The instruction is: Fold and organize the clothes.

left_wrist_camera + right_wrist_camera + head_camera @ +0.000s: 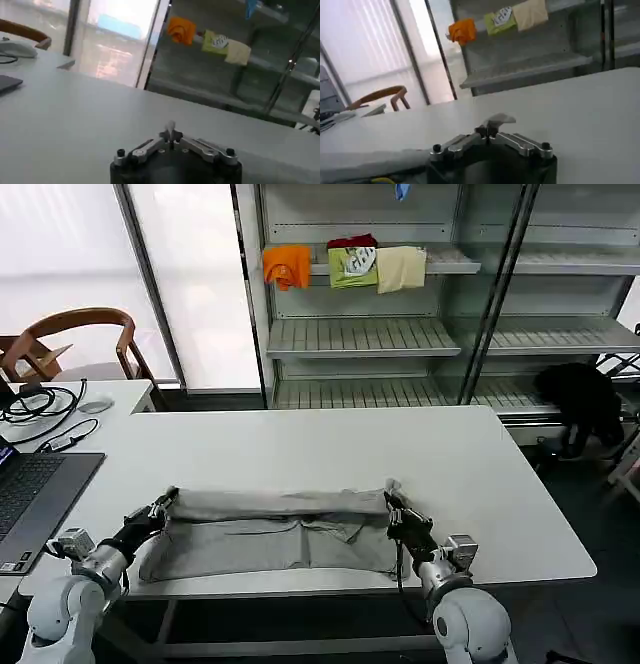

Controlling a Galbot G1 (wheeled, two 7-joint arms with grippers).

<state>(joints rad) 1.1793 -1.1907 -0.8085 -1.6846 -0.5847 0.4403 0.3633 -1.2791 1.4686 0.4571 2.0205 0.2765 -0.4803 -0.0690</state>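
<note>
A light grey shirt [265, 534] lies spread across the near part of the white table [330, 449], its far edge folded over toward me in a long band. My left gripper [165, 502] is shut on the shirt's left far corner, and a scrap of grey cloth [171, 126] sticks up between its closed fingers. At the right far corner my right gripper [392, 502] is shut on the fabric, with a flap of grey cloth [496, 119] poking out past its tips. Both grippers sit low over the table.
A laptop [35, 489], cables [45, 406] and a mouse [95, 404] lie on the side desk at left, with a wooden chair [70, 334] behind. Metal shelves [360, 334] beyond the table carry small orange [287, 266], green [353, 264] and cream [401, 268] garments. A black heap of cloth [580, 399] sits at right.
</note>
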